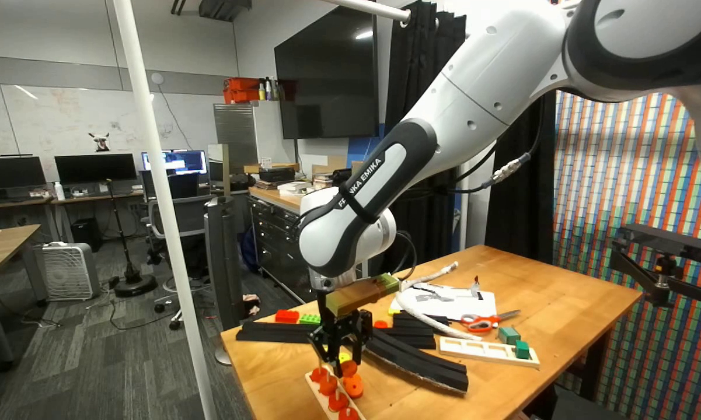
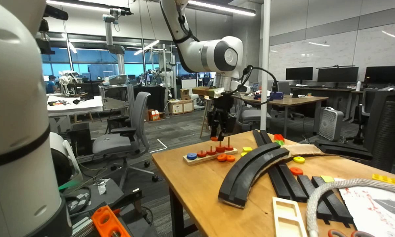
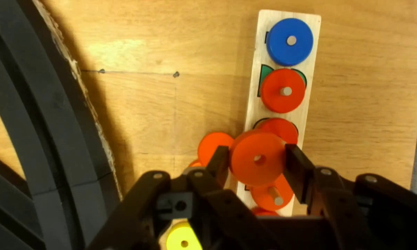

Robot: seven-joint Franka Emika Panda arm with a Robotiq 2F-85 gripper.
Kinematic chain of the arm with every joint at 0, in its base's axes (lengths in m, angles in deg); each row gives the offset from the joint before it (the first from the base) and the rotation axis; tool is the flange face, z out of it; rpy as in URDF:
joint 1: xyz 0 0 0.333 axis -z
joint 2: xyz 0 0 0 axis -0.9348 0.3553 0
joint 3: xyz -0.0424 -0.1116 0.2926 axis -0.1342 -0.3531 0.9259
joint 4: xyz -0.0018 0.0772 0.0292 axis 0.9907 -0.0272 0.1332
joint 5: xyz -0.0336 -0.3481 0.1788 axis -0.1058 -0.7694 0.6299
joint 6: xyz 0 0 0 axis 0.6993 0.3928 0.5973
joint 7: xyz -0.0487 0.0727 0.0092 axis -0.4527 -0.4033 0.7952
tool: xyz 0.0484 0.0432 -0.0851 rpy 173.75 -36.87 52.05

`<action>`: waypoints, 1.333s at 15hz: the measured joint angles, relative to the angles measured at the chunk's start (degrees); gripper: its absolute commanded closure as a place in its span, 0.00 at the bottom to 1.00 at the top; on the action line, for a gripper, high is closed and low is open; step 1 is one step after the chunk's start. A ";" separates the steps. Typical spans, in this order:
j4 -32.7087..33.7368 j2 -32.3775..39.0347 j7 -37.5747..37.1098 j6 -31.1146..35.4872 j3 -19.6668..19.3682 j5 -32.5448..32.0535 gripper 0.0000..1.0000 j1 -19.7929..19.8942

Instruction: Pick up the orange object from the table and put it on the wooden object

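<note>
My gripper (image 3: 257,151) is shut on an orange disc (image 3: 257,165) with a centre hole, one finger on each side. In the wrist view the disc overlaps the pale wooden peg board (image 3: 255,111), hiding part of it. In an exterior view the held disc (image 2: 214,139) hangs just above the board (image 2: 196,161), level with the peg tops. The board's pegs carry a blue disc (image 3: 288,55) at one end and several red or orange discs (image 3: 277,97). The gripper also shows in an exterior view (image 1: 338,356), close over the board (image 1: 321,399).
Loose orange discs (image 2: 222,158) lie against the board's side. A yellow disc (image 3: 184,239) lies nearby. Long black curved pieces (image 2: 250,171) lie beside the board. A pale compartment tray (image 1: 484,351), scissors (image 1: 480,322), a rope (image 1: 429,319) and paper (image 1: 478,300) are farther along the table.
</note>
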 measured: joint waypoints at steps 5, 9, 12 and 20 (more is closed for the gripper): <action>-2.26 -0.39 5.63 0.67 1.52 3.21 0.76 1.26; -2.99 -0.39 9.74 0.82 2.39 5.47 0.76 2.00; -3.36 -0.40 12.06 0.82 2.92 6.57 0.76 2.45; -4.33 -0.39 16.12 1.07 3.65 8.58 0.76 2.76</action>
